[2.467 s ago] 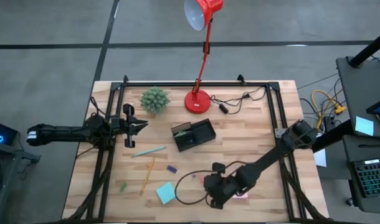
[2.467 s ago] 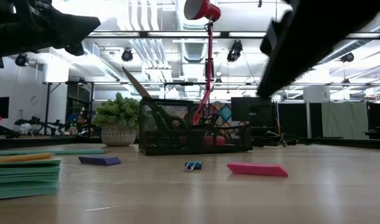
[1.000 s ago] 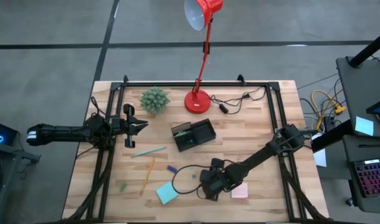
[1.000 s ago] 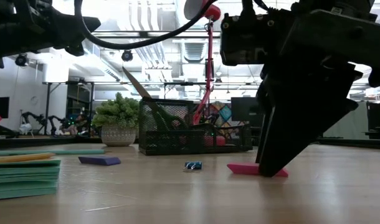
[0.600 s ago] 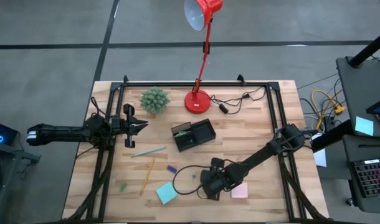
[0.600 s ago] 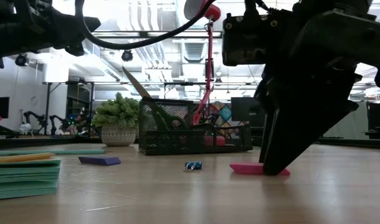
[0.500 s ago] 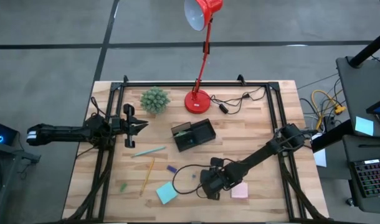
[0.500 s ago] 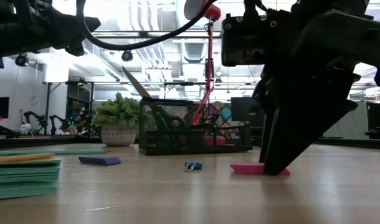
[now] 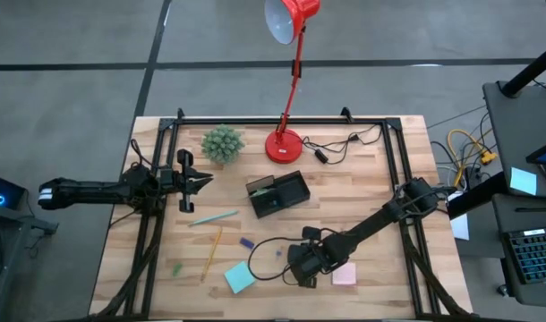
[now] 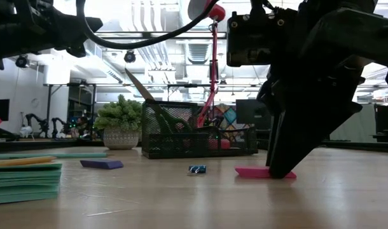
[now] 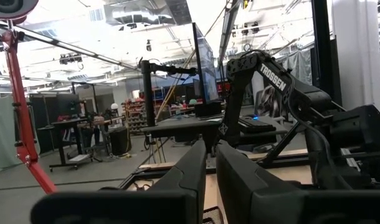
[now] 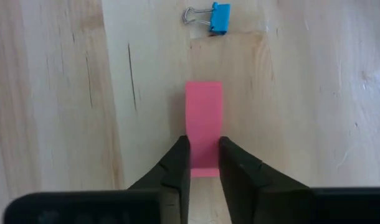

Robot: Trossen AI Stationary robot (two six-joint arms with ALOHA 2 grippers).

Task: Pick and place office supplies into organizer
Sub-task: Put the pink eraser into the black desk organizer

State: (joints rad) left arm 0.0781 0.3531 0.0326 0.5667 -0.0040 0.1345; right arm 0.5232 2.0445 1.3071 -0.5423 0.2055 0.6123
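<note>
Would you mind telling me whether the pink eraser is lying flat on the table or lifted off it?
Flat on the table. The low view shows the pink eraser resting on the wood, and the right wrist view shows the right gripper jaws straddling its near end.

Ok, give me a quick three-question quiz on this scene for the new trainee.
1. True or false: the scissors lie outside the organizer.
2. What does the right end effector have between its fingers? A) blue pad B) pink eraser C) pencil
3. Fill in: near that item lies a small blue ____.

Key
1. False: they stand in the organizer.
2. B
3. binder clip
</note>
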